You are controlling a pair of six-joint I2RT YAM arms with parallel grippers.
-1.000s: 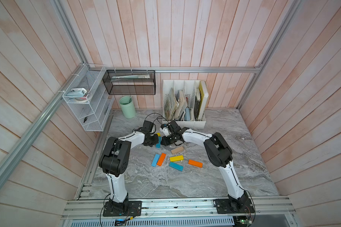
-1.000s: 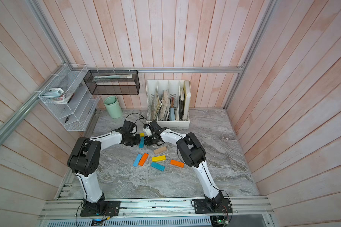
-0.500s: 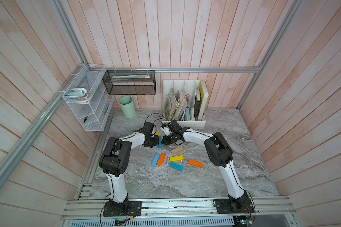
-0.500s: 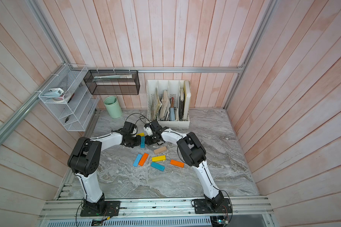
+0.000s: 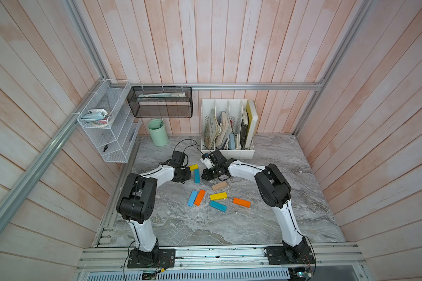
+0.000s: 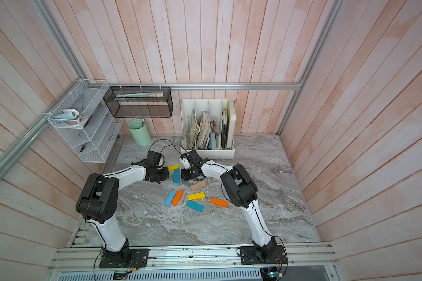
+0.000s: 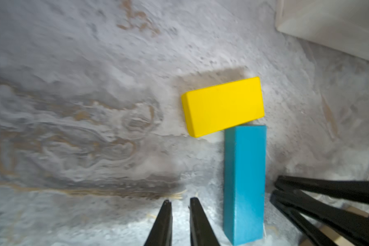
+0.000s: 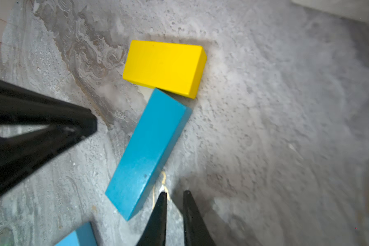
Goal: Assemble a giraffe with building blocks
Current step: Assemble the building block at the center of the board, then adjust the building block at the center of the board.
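Neck stage: teal bar (image 5: 196,175) flanked by both grippers, nothing held.
Far end abutted by yellow bar (image 5: 193,167); left gripper (image 7: 180,200) & right gripper (image 8: 174,192) jaws slightly apart. Likely-next orange bar (image 5: 199,197) seen off near end, approx. equidistant to both arms.

No word, label, brand, number or sign can be read in any view. The yellow block (image 7: 223,106) and the teal block (image 7: 244,181) just ahead of the left fingers (image 7: 162,223) show plain painted faces. Farther beyond the fingers, the covers of the books (image 5: 215,129) in the white file holder (image 5: 229,155) carry print too small to make out.
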